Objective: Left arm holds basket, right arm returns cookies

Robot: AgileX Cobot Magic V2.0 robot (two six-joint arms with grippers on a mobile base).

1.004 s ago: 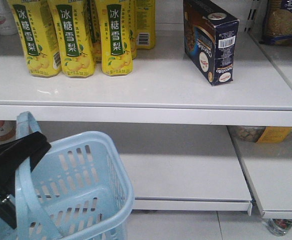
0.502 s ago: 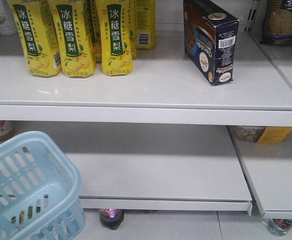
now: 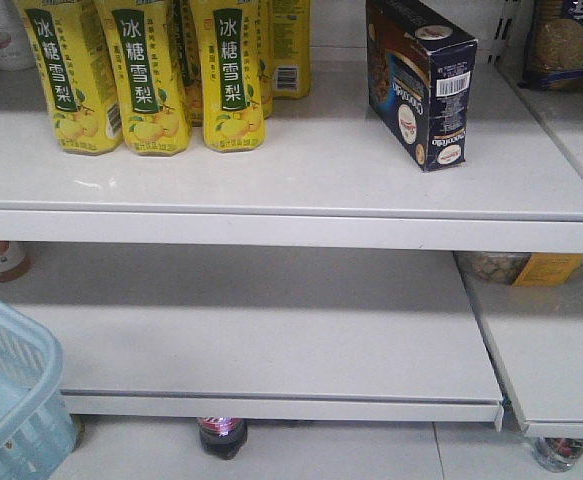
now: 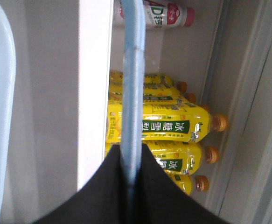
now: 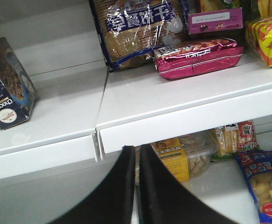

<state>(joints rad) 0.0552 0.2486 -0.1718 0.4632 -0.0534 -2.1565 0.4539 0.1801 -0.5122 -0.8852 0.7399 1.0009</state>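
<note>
1. Basket (image 3: 6, 385) movement is the change: a second ago it filled the 7 o'clock part of the front view with the left arm on its handle; half a second ago it had slid toward the edge; now only a corner shows at 8 o'clock, and no arm is in that view.
2. Cookies (image 3: 418, 80) have not shifted across all three front pictures; the carton stands on the upper shelf (image 3: 301, 175) at 1 o'clock, well apart from the yellow drink bottles (image 3: 146, 75) at 11 o'clock.
3. My reading: the return looks done, and the basket is being carried away from the shelving.
4. Left gripper (image 4: 129, 186) is clenched on the basket handle (image 4: 132, 84), which runs from its fingers up toward 12 o'clock in the left wrist view.
5. Right gripper (image 5: 137, 186) has its fingers pressed together with nothing between them, down at 6 o'clock, well clear of the carton at 9 o'clock in that view.
6. Carton's long axis is vertical: it stands on its short end, lettering running up the side, barcode end face turned toward 5 o'clock in the front view, slightly askew to the shelf edge.
</note>
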